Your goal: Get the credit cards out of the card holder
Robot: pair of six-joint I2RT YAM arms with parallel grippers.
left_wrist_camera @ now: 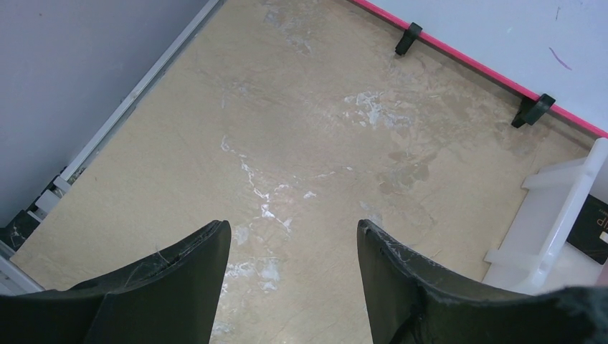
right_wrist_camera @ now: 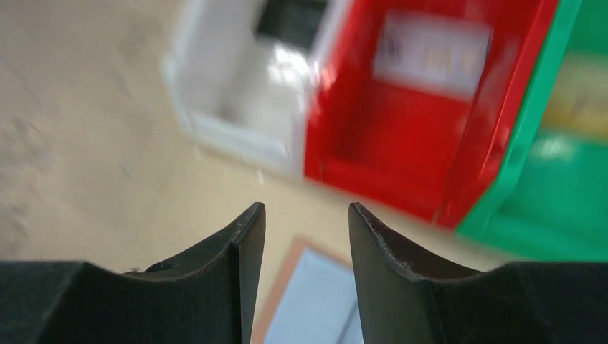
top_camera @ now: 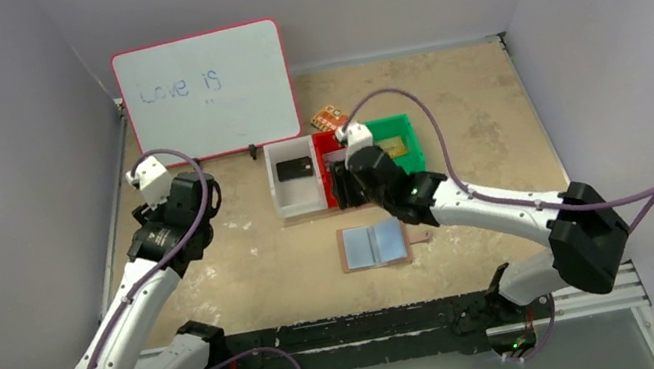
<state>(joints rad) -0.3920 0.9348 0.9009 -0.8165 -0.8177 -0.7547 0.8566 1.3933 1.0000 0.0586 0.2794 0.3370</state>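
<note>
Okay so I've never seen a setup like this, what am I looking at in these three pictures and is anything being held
Two robot arms are bolted to a table's near edge. The overhead picture shows both; the other two come from cameras on each wrist. On the table: a whiteboard, white, red and green bins with cards inside, and an open card holder, pale blue inside. The left pincer is open over bare table. The right pincer, jaws apart, holds nothing, near the bins.

Tan table (top_camera: 451, 102) carries whiteboard (top_camera: 207, 92), three bins (top_camera: 298, 186), open card holder (top_camera: 373, 245).
</note>
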